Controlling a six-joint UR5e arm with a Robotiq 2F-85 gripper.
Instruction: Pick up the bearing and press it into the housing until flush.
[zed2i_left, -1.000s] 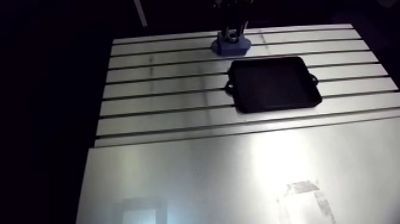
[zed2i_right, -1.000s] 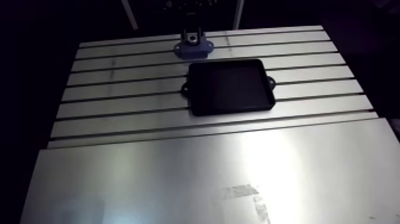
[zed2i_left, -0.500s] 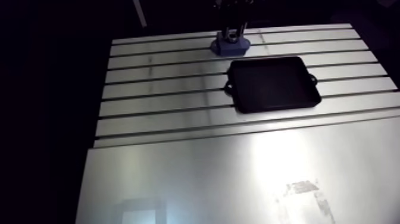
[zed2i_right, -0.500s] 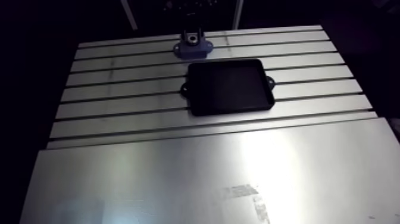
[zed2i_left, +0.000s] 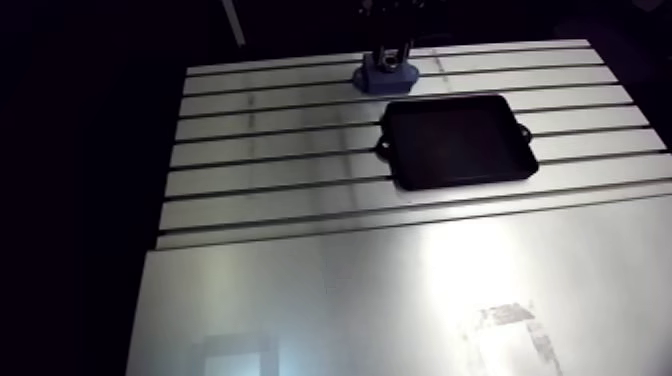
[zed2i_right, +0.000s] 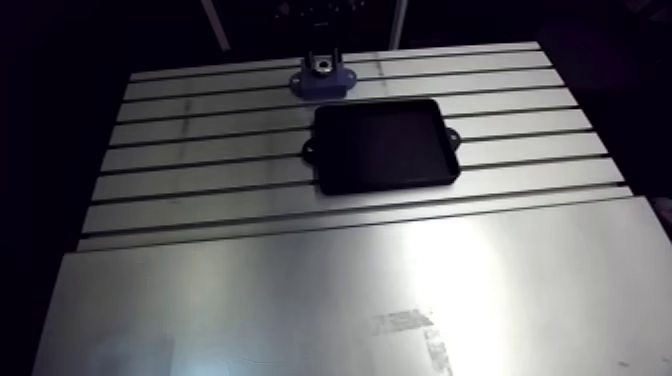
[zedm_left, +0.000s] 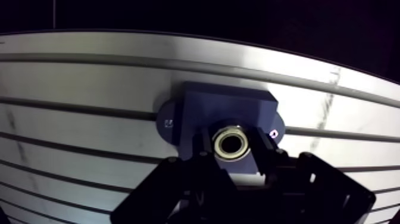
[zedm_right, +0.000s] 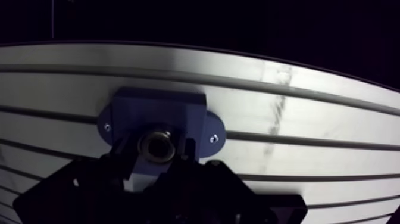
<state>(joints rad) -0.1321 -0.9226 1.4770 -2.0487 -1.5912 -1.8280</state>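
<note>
Left to right in the arm view: the slotted table (zed2i_left: 260, 225); the blue housing (zed2i_left: 387, 78) on its far rows; the black tray (zed2i_left: 458, 140) just beside it, nearer and to the right. In the wrist view the gripper (zedm_left: 233, 146) is clenched on the bearing (zedm_left: 219, 143), one finger pressed to each side of the ring, and the ring sits right over the housing's bore (whether it has begun to enter I cannot tell; the fingers (zedm_left: 205, 149) hide its lower edge). So the pick looks done and the pressing is the step in hand, well past the middle of the task; the next move, I judge, calls for a straight push down with the ring kept square to the bore, then letting go once its face lies flush. Counted: one bearing; one housing; one tray; one gripper, two fingers.
</note>
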